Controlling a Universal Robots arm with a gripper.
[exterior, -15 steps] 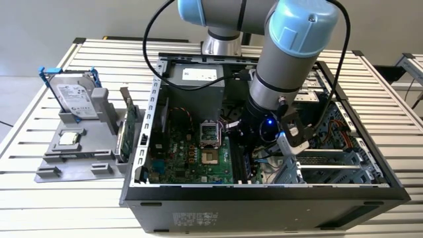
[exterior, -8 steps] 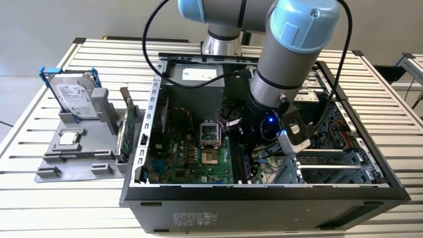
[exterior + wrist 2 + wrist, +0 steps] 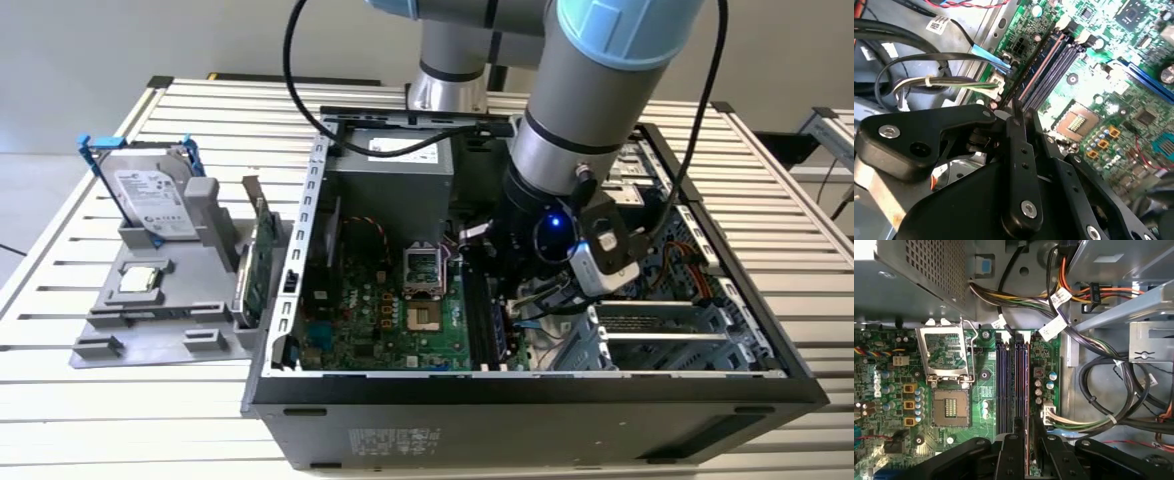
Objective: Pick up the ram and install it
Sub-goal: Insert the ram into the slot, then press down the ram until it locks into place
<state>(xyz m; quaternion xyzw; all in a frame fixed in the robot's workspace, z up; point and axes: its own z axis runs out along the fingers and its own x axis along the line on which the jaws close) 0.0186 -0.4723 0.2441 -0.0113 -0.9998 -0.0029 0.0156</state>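
My gripper [image 3: 518, 300] is down inside the open computer case [image 3: 534, 385], over the motherboard's memory slots [image 3: 1004, 385]. Its two black fingers [image 3: 1010, 452] are open around the ram [image 3: 1027, 390], which shows edge-on as a thin dark strip with a reddish edge. The stick runs along the slot nearest the white power connector [image 3: 1048, 415] and sits in or just above it; I cannot tell which. In the second wrist view the gripper [image 3: 1016, 112] straddles the same thin ram [image 3: 1029, 70], pointing along the slots [image 3: 1054, 65].
The CPU socket [image 3: 949, 407] with its raised metal frame lies beside the slots. Cable bundles [image 3: 1094, 405] crowd the other side, toward the drive cage [image 3: 667, 330]. Outside the case, a grey holder [image 3: 160, 310] carries a hard drive in a blue bracket [image 3: 147, 190] and a green card [image 3: 262, 240].
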